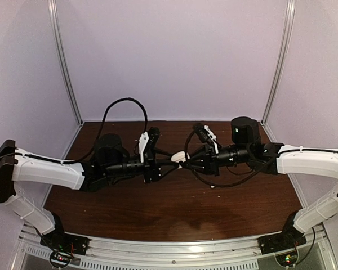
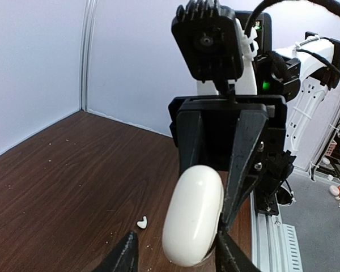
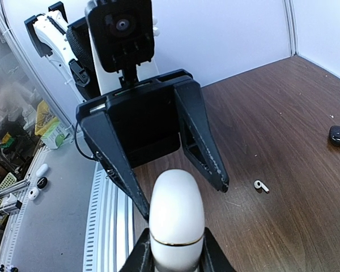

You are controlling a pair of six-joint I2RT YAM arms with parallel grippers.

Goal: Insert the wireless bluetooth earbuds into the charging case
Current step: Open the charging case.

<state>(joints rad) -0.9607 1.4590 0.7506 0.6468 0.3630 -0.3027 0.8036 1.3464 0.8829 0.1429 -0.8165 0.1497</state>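
The brown table point(image 1: 158, 208) is the biggest thing here. Above it my two arms meet tip to tip in mid-air near its centre.

I count two grippers, one charging case, one black rounded piece and two white earbuds.

My right gripper point(image 3: 175, 258) is pinched on the near end of the charging case point(image 3: 176, 218). One finger presses each side just below the thin seam line, and the lid is closed. The white, egg-smooth case juts out of that grip toward my other arm, clear of the table.

My left gripper point(image 2: 178, 258) is part open. The far end of the case reaches in between its fingers and sits close to the one at my 3 o'clock in the left wrist view. I cannot tell whether that finger touches the shell. The other finger stands well apart from it at 9 o'clock.

The black rounded piece point(image 3: 338, 135) lies on the table at about 2 o'clock from the case in the right wrist view, well apart from it. It is too small for me to tell earbud from case.

The white earbuds are the smallest things. One lies flat on the wood at about 2 o'clock from the case in that view, nearer than the black piece, and no finger touches it.
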